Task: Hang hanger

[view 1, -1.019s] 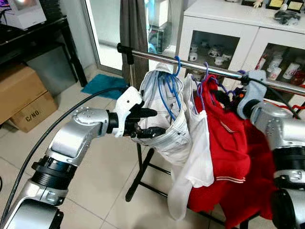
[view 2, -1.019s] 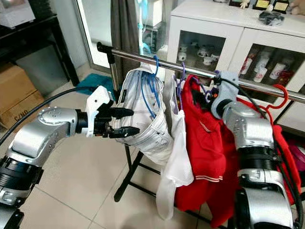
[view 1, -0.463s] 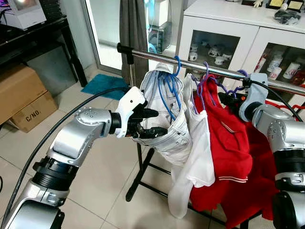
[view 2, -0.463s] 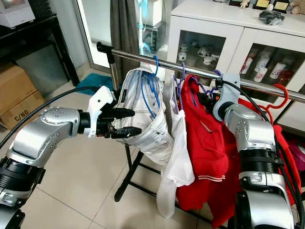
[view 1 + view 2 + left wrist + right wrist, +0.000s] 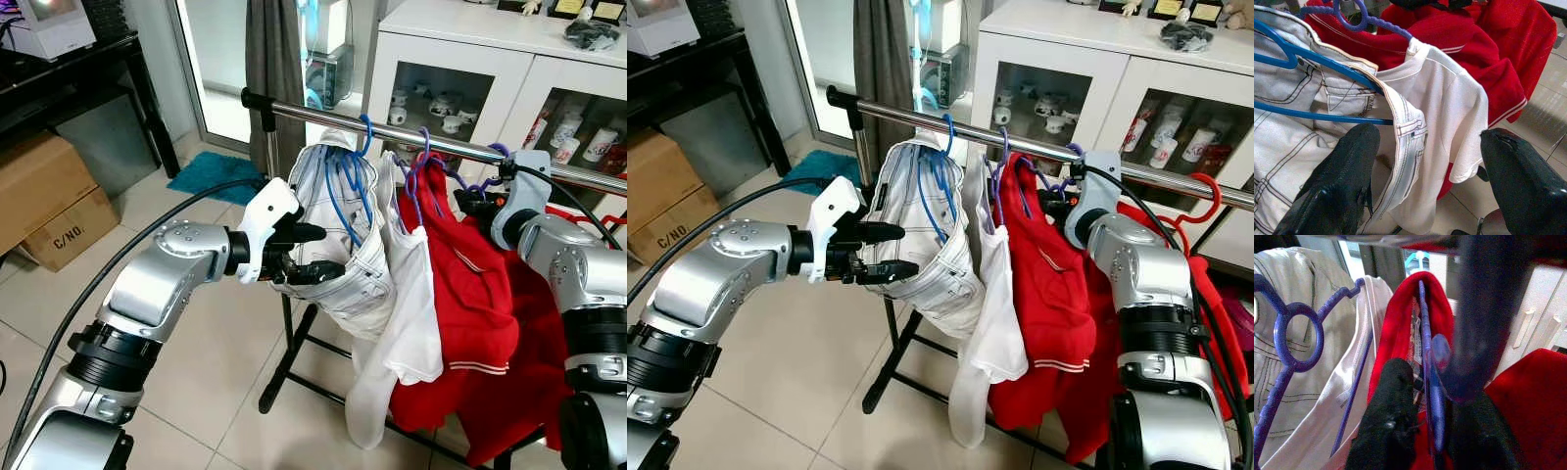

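Hanger (image 5: 1430, 396), purple plastic, sits between the two black fingers (image 5: 1388, 431) of the right pincer (image 5: 468, 204), which is partly open around it just below the rail (image 5: 323, 117). It carries a red shirt (image 5: 470, 313); its thin bar runs lengthwise away from the wrist camera, crosswise to the rail, with its hook end up at the rail. Further along the rail toward the robot's left hangs a second purple hanger (image 5: 1288, 340) with a white T-shirt (image 5: 407, 323), then a blue hanger (image 5: 348, 176) with a pale denim garment (image 5: 338, 245). The left pincer (image 5: 312, 253) is held wide apart against that denim, below the rail. Behind the rail stands a white cabinet (image 5: 460, 59) with glass doors.
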